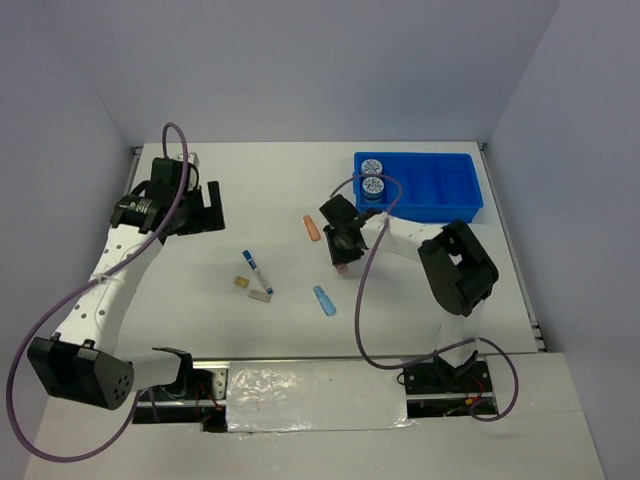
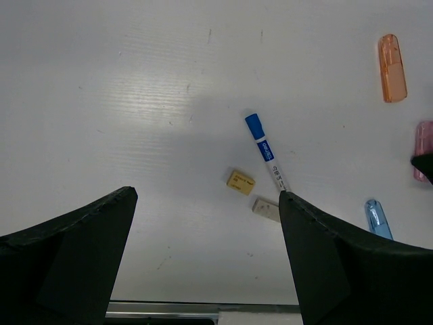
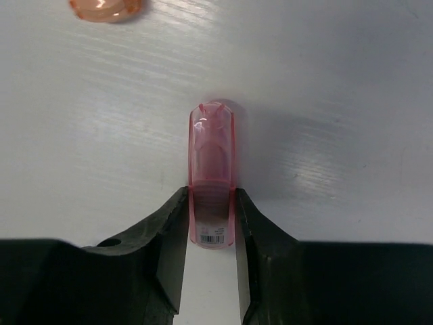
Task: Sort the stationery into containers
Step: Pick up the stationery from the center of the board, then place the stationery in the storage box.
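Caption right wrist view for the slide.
Right gripper closed on the labelled end of the pink bar, orange bar at top left, white table behind.

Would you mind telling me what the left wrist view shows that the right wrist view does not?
Only left wrist: the blue-white marker, tan block, beige bar and light-blue bar. Only right wrist: the right gripper closed on both sides of the pink bar, and its barcode label. Both: the orange bar and pink bar on the white table.

Left gripper (image 2: 208, 196) hangs with jaws spread wide; right gripper (image 3: 212, 203) has jaws pinched narrow
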Motion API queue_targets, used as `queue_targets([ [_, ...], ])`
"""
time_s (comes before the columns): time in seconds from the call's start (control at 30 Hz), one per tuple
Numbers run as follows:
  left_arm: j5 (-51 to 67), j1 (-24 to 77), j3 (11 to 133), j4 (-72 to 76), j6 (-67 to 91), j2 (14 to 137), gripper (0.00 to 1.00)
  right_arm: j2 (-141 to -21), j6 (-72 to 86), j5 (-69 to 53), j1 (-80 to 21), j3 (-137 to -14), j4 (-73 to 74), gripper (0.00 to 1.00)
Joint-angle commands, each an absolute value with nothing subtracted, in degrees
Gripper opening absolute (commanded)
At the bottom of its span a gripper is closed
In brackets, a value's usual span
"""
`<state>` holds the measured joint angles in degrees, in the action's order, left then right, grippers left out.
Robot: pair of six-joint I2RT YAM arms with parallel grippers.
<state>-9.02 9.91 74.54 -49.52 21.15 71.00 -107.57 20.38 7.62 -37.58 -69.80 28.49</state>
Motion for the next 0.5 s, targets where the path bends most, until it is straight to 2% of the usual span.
queue_targets([
  [0.0, -8.44, 9.67, 74.18, -48.96, 20.83, 69.26, 0.99, -98.55, 22.31, 2.31, -36.13, -66.9, 22.7, 0.24],
  [0.07, -7.82, 9.67, 74.09, -48.61, 20.92, 68.82, 0.99, -92.85, 24.25, -1.65, -30.78, -66.79, 20.57, 0.24],
  [0.17, -6.86, 9.67, 73.57, -48.25, 21.36, 68.38, 0.99, -91.4, 23.57, -0.97, -23.59, -73.35, 23.97, 0.25],
  [0.37, -3.88, 9.67, 71.72, -47.03, 22.41, 68.38, 0.99, -104.99, 14.08, 4.3, -14.08, -95.84, 38.12, 0.25],
  [0.47, -2.82, 9.67, 71.98, -47.63, 22.76, 68.73, 0.99, -110.72, 13.27, 6.85, -11.26, -103.16, 40.78, 0.28],
])
